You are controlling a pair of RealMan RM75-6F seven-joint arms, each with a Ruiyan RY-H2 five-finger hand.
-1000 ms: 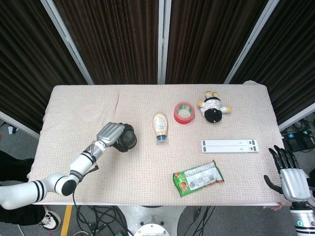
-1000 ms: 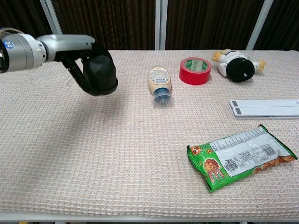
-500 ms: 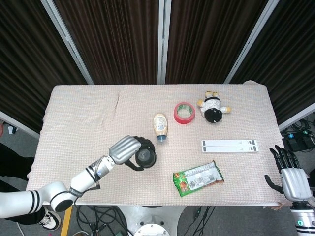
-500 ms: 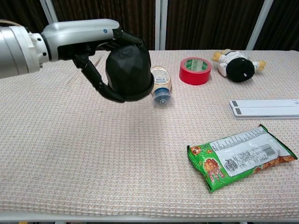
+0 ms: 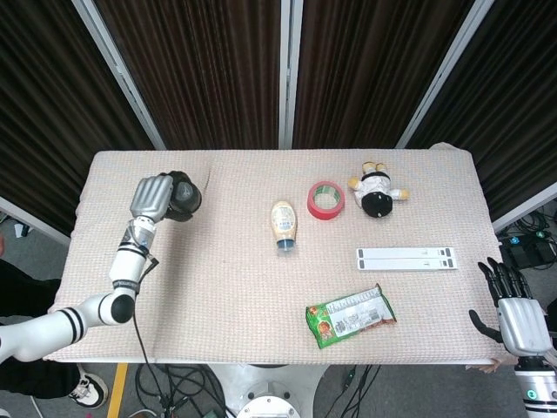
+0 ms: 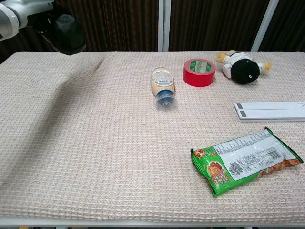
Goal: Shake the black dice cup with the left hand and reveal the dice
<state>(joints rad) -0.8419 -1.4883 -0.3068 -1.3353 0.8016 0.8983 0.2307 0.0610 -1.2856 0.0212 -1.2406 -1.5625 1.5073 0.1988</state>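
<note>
My left hand (image 5: 153, 198) grips the black dice cup (image 5: 182, 196) and holds it in the air over the far left of the table. In the chest view the cup (image 6: 69, 35) shows at the top left with the hand (image 6: 45, 19) wrapped round its far side. No dice are visible. My right hand (image 5: 513, 306) hangs off the table's front right corner, fingers spread, holding nothing.
On the beige tablecloth (image 5: 218, 287) lie a mayonnaise bottle (image 5: 284, 225), a red tape roll (image 5: 325, 200), a plush toy (image 5: 377, 190), a white flat bar (image 5: 406, 258) and a green snack bag (image 5: 350, 315).
The left hand swung the cup from mid-left toward the table's centre and front, then back out to the far left. The right hand stayed still.
</note>
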